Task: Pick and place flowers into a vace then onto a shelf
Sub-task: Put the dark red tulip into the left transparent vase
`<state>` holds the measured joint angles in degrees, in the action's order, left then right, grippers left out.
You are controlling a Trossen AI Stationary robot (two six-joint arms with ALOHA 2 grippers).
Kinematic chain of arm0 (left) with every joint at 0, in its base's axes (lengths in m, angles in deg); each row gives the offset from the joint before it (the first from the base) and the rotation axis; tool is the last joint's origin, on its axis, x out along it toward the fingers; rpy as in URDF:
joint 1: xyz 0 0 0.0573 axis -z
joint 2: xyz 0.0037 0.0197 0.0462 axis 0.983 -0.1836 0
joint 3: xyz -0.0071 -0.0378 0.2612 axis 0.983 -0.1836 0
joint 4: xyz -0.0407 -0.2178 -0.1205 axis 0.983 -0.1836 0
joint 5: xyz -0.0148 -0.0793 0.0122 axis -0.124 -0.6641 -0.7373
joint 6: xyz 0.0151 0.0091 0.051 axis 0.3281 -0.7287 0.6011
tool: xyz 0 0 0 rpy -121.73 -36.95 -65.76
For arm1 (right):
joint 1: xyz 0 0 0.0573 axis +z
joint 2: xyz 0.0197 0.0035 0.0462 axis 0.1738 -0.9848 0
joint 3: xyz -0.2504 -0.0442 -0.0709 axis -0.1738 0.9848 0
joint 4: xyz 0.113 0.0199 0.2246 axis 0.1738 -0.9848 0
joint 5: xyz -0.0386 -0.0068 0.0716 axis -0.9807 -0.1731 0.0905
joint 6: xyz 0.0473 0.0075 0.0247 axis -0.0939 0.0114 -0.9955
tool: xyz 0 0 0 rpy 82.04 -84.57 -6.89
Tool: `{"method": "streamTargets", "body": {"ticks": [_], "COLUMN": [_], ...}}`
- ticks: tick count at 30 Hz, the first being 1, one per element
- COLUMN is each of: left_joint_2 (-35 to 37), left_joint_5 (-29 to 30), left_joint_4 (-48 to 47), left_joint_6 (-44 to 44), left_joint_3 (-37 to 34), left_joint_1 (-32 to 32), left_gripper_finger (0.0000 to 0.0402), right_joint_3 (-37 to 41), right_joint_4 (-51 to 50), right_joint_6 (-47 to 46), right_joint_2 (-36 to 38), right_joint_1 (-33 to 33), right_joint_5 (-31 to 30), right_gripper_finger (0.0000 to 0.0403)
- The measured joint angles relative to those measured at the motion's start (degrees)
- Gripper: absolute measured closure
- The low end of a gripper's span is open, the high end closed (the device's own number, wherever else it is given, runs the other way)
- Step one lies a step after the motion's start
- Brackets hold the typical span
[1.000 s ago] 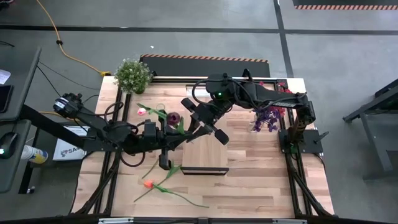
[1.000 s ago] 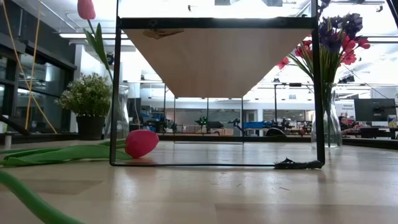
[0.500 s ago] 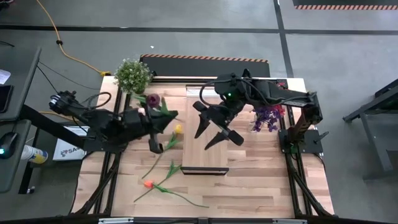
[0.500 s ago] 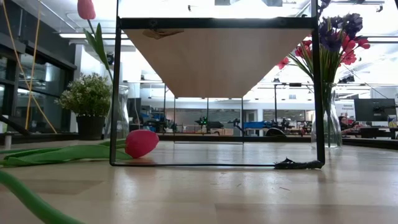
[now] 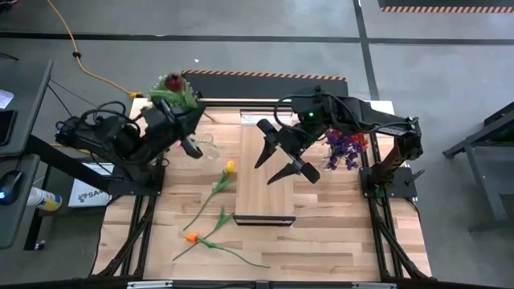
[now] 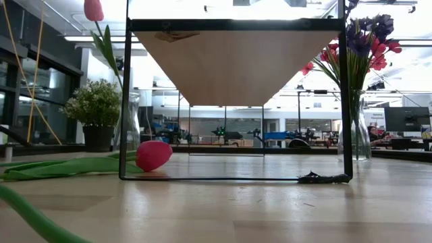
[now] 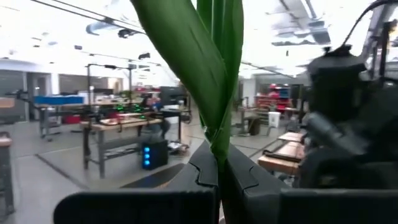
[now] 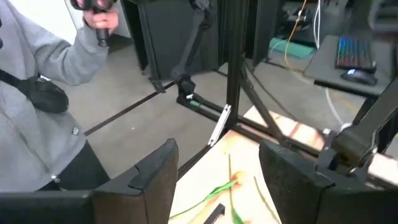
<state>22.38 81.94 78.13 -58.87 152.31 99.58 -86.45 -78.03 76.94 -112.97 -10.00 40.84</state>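
My left gripper [image 5: 185, 132] is at the table's far left, shut on a dark maroon flower [image 5: 171, 81] whose head sits over the potted plant [image 5: 178, 99]. A clear vase [image 5: 210, 148] stands just right of it; in the low view it holds a pink tulip [image 6: 94, 10]. My right gripper [image 5: 267, 171] hovers open above the light-wood shelf [image 5: 265, 197]. A yellow flower [image 5: 229, 167] and an orange tulip [image 5: 191, 238] lie flat on the table left of the shelf. A second vase of purple and red flowers [image 5: 347, 149] stands right of the shelf. My left gripper pinches the maroon flower's green stem and leaves [image 7: 219, 146] between its two fingers [image 7: 205, 167]. The stem and leaves rise out past the fingertips. The flower is lifted clear of the table, its head pointing toward the far left corner.
The shelf's black frame [image 6: 126, 101] stands mid-table in the low view, with a pink tulip's head [image 6: 153, 155] beside its leg. A person in a grey sleeve [image 8: 43, 68] stands beyond the table. Bare planks [image 5: 337, 233] lie near and right of the shelf.
My left gripper has swung from the table's middle, left of the shelf, toward the far left corner and turned, carrying the maroon flower up to the potted plant. The yellow flower now shows on the table. My right gripper has drifted slightly right and toward the far edge, opening.
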Motion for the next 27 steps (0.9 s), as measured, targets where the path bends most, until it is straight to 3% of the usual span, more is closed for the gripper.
{"method": "streamTargets", "body": {"ticks": [11, 18, 27], "left_joint_2": [-0.2, -0.2, -3.9], "left_joint_5": [-13.0, -23.5, -34.9], "left_joint_4": [-16.3, -28.7, -35.3], "left_joint_6": [-19.0, -30.6, -34.6], "left_joint_3": [0.0, 0.0, 0.0], "left_joint_1": [-21.6, -34.4, -44.4], "left_gripper_finger": [0.0372, 0.0372, 0.0372], "right_joint_3": [0.0, 0.0, 0.0], "right_joint_4": [-1.2, -5.9, -6.6], "right_joint_6": [1.6, 5.1, 6.7], "right_joint_2": [2.3, 4.2, 5.8], "right_joint_1": [0.0, 0.0, 0.0], "right_joint_5": [-4.4, -10.5, -17.2], "right_gripper_finger": [0.0194, 0.0194, 0.0195]}}
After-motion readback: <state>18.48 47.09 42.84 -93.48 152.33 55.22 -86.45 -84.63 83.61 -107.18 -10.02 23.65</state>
